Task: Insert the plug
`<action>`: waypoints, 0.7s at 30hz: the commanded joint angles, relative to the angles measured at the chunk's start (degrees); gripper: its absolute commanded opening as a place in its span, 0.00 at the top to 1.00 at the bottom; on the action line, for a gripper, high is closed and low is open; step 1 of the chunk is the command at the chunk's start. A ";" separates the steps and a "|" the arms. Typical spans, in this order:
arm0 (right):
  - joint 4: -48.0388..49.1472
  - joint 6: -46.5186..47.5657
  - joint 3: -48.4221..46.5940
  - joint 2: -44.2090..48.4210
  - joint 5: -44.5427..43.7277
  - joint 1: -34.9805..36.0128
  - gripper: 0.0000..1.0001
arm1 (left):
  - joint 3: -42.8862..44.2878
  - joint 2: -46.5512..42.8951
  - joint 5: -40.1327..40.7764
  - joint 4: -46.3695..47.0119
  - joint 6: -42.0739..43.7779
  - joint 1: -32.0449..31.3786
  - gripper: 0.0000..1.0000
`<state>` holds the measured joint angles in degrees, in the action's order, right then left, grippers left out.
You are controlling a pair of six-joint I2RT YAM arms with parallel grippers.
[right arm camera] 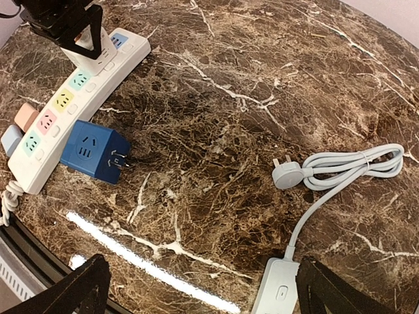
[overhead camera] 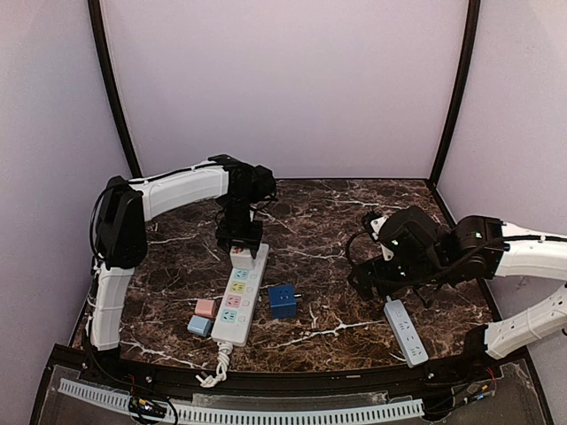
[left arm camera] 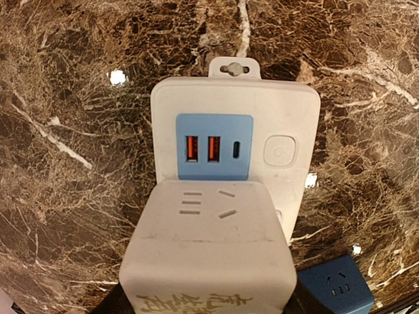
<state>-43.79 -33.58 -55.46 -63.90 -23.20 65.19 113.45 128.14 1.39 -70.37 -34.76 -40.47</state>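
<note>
My left gripper (overhead camera: 239, 237) is shut on a white cube plug (overhead camera: 241, 258), its dark fingers gripping the cube's sides at the bottom of the left wrist view (left arm camera: 209, 306). The cube (left arm camera: 208, 245) sits over the socket beside the blue USB panel (left arm camera: 214, 147), at the far end of the long white power strip (overhead camera: 237, 305). Its prongs are hidden. My right gripper (overhead camera: 379, 276) is open and empty (right arm camera: 203, 294), hovering above the table at the right.
A blue cube plug (overhead camera: 283, 300) lies on its side right of the strip, prongs pointing right (right arm camera: 91, 150). Pink (overhead camera: 205, 308) and light blue (overhead camera: 199, 325) cubes lie left of the strip. A small white strip (overhead camera: 406, 330) with a coiled cord and grey plug (right arm camera: 288, 175) lies under my right gripper.
</note>
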 commanded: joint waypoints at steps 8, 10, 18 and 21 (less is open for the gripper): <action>-0.76 -1.57 0.56 2.31 -0.69 -0.33 0.01 | -2.70 8.58 -0.34 1.00 -0.92 -0.23 0.98; -0.88 -1.60 0.39 2.82 -0.78 -0.33 0.01 | -2.74 7.37 0.56 0.68 -0.92 -0.20 0.95; -2.38 -1.05 -1.08 4.94 -1.91 -0.33 0.01 | -0.26 3.77 3.65 -2.69 -0.90 -0.18 0.65; -2.68 -1.07 -1.09 6.39 -2.01 -0.34 0.01 | 1.20 2.04 4.99 -4.18 -0.84 -0.22 0.49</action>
<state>-45.32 -34.59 -55.48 -59.70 -24.08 65.19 115.63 128.22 2.90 -71.88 -35.20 -40.75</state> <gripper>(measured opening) 0.986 0.577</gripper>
